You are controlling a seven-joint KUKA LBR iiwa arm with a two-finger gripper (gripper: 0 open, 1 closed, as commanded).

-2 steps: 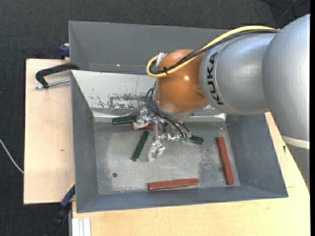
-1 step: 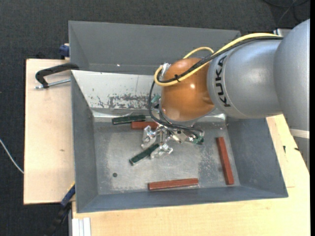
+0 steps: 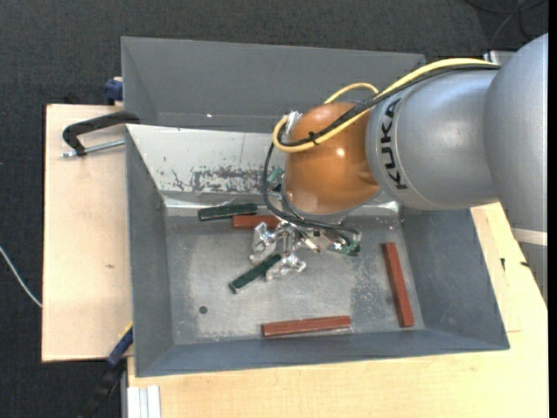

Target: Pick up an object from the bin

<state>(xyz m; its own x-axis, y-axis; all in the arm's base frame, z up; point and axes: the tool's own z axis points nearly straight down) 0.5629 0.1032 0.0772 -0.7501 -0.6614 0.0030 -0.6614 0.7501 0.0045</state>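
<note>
My gripper (image 3: 280, 249) hangs low in the middle of the bin, under the arm's orange cover. A dark green stick (image 3: 252, 275) lies slanted on the floor, and its upper right end runs in under the gripper's metal parts. Just behind the gripper lies a short red-brown bar (image 3: 248, 221), partly hidden by it. To the left of that bar, a dark green strip (image 3: 226, 210) rests at the foot of the back wall.
A long red-brown bar (image 3: 306, 326) lies along the front wall. Another red-brown bar (image 3: 398, 284) lies near the right wall, running front to back. The arm and its orange cover hide the bin's back right part.
</note>
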